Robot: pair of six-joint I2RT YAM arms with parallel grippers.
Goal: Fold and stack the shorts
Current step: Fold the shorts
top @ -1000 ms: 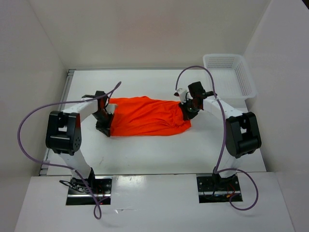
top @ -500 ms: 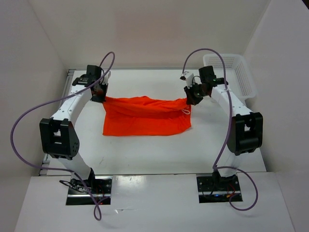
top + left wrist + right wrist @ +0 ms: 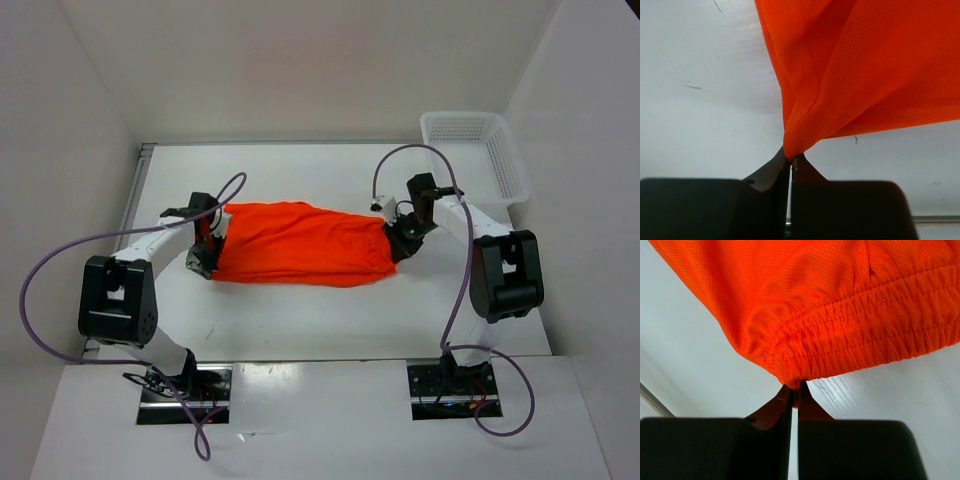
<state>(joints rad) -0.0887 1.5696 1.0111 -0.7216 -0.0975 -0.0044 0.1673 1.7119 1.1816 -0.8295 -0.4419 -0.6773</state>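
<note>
Shorts (image 3: 300, 243): orange mesh, lying across the middle of the table (image 3: 300, 320), pulled widthways between the two grippers, one end in each.
Waistband (image 3: 865, 335): gathered elastic at the right end, bunched into a point where pinched; drawstring not visible in the close view.
Left corner (image 3: 800, 127): seamed edge drawn into a peak at the pinch, with fabric fanning up and away from it.
Left gripper (image 3: 791, 157): pressed together on that seamed corner, low over the table; held at the very edge, probably to keep the layers aligned.
Right gripper (image 3: 794, 390): pinching the rim of the waistband, fingertips closed with only cloth between them; mirrors the left so that the pull runs straight.
Reason for the hold: opposite ends gripped, likely to keep the cloth taut and flat while a fold is laid down.
Step in hand: judged as setting down or smoothing a lengthwise fold; stacking not yet done.
Basket (image 3: 470, 150): white, at the far right corner, well apart from the shorts; possibly the stacking place.
Risk: thin mesh slipping from either pinch, or a loose upper layer wrinkling on release.
</note>
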